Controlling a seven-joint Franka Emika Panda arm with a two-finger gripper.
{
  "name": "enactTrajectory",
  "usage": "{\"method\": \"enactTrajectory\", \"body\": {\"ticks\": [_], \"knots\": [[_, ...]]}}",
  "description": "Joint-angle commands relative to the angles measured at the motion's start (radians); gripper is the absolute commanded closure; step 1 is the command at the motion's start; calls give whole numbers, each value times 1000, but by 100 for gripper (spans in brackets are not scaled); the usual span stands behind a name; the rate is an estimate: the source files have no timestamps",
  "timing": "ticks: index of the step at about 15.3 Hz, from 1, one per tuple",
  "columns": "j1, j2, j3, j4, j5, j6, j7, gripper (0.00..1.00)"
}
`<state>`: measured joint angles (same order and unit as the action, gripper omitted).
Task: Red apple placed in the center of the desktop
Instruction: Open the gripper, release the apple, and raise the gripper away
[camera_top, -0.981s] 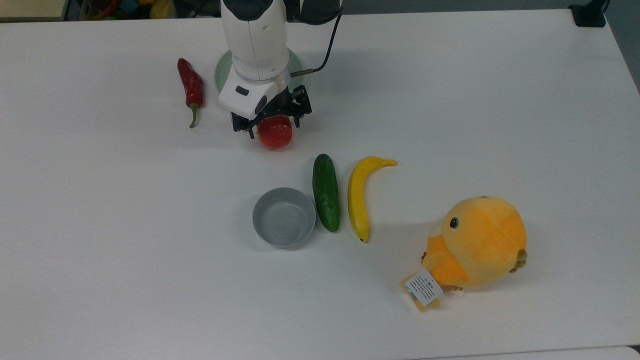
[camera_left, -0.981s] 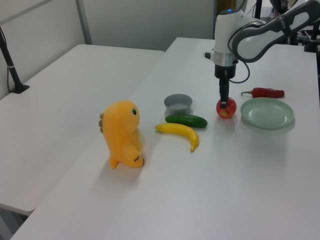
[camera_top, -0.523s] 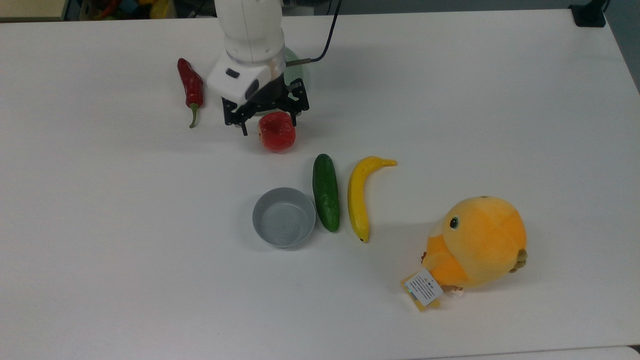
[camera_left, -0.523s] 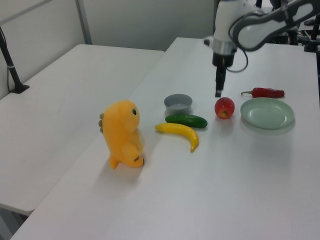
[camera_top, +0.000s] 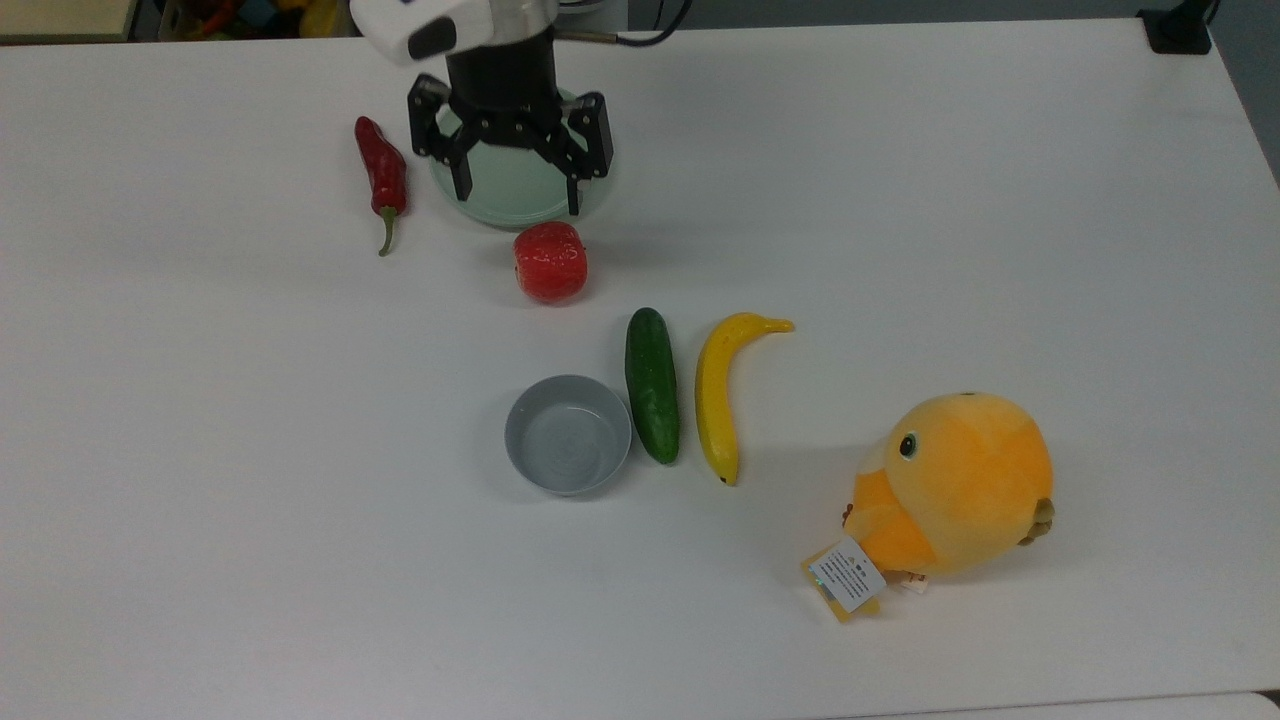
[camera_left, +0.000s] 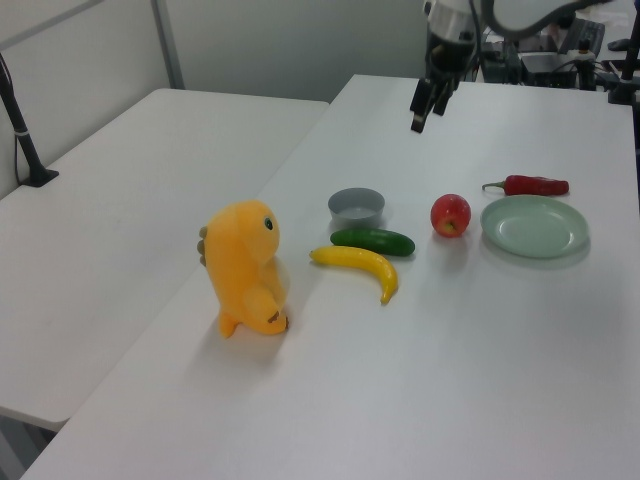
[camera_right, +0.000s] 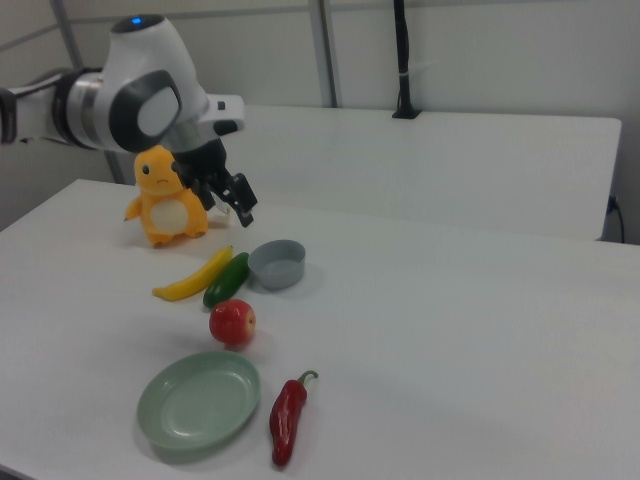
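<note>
The red apple rests alone on the white desktop, just in front of a pale green plate in the top view. My gripper hangs open high above the table, over the plate in the top view, with nothing between its fingers. It is clear of the apple.
A red chili lies left of the plate in the top view. A grey bowl, a cucumber and a banana lie side by side below the apple. An orange plush toy sits at the top view's lower right.
The gripper rose away from the apple toward the plate side. The apple stays where it was.
</note>
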<state>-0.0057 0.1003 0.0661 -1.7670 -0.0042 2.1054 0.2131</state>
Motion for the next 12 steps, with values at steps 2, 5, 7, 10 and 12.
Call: {"method": "enactTrajectory", "body": {"ticks": [2,5,7,10,12], "knots": [[19,-117,-3,0,-6,-209,74,0],[21,-154,-2,4,-26,-286,-19,0],[21,-148,0,21,-13,-298,-86,0],[59,-139,-11,20,-13,-303,-121,0],[75,-131,-28,21,-13,-311,-126,0]]}}
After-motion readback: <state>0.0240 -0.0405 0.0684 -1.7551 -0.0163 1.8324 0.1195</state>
